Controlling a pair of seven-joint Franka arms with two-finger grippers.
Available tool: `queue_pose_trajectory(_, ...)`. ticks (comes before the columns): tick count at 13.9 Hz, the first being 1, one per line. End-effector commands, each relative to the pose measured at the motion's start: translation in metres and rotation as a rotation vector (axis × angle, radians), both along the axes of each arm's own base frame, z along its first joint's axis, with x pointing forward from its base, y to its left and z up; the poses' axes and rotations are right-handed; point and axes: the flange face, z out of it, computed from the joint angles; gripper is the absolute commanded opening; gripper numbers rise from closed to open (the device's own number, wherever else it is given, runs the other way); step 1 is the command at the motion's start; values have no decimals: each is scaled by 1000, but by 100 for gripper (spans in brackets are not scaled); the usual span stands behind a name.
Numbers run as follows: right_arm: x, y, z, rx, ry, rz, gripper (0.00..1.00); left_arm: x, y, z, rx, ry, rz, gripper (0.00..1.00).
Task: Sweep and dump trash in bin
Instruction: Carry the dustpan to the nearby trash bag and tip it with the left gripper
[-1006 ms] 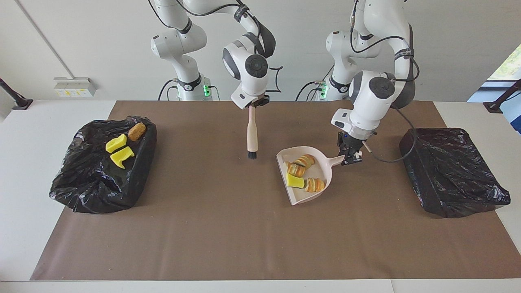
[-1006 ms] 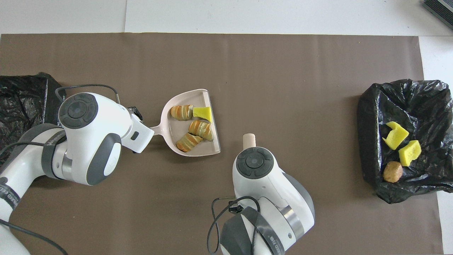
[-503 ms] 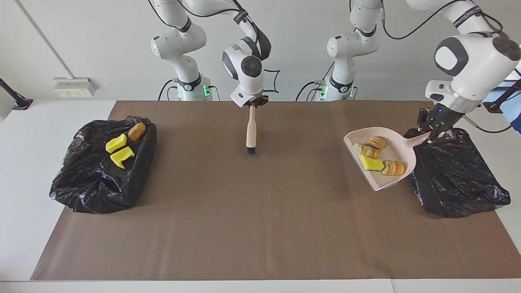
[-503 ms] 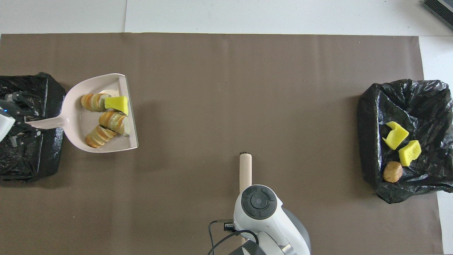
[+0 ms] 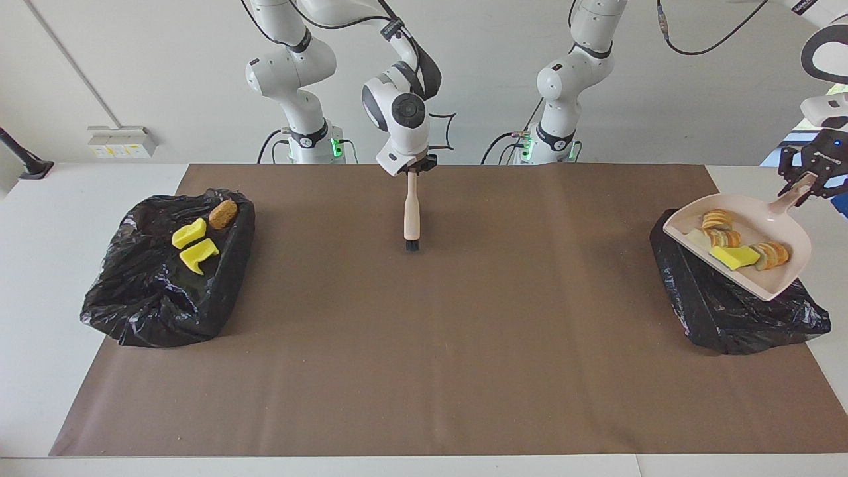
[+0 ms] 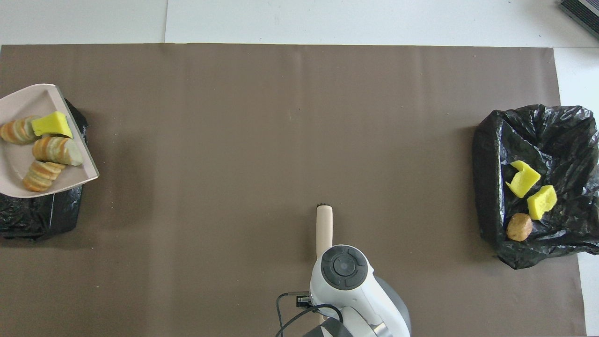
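Four trash pieces (image 5: 732,246) ride the pink dustpan (image 5: 788,242), frame right, gripped by the left gripper (image 5: 809,177) over a black bin (image 5: 722,305); the right gripper (image 5: 412,169) clenches a brush (image 5: 411,215).

White table (image 5: 53,252): brown mat (image 5: 424,344) on top; black bin bags (image 5: 165,278) (image 5: 722,311) at both ends.

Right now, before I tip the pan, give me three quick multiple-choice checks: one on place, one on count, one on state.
1. The dustpan is:
A. over the bin bag at the left arm's end
B. flat on the mat
C. over the other bin bag

2. Pieces of trash on the dustpan:
A. two
B. four
C. seven

3. The right gripper is:
A. open and empty
B. shut on the brush
C. resting in a bag

Answers: 1 A, the left gripper holds it up over that bin bag. 2 B, three pastries and one yellow chunk. 3 B, the brush hangs from it.
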Motion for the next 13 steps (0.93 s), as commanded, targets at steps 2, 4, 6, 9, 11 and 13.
queue_pose_trajectory(2, 0, 2, -1, 41, 4, 3, 26, 3, 29, 10, 98, 13, 11, 0)
queue_pose_trajectory(4, 2, 3, 0, 47, 2, 8, 69, -1, 46, 11, 228, 26, 7, 0)
queue_pose_trajectory(6, 17, 11, 4, 59, -10, 29, 100, 4, 45, 14, 326, 47, -32, 0)
queue_pose_trajectory(9, 51, 9, 27, 73, -86, 25, 100, 7, 42, 15, 419, 80, -13, 0)
queue_pose_trajectory(11, 93, -13, 50, 71, -167, 21, 100, 10, 36, 15, 491, 114, -27, 0)
queue_pose_trajectory(13, 119, -33, 74, 65, -229, 19, 100, 14, 30, 17, 560, 140, -42, 0)
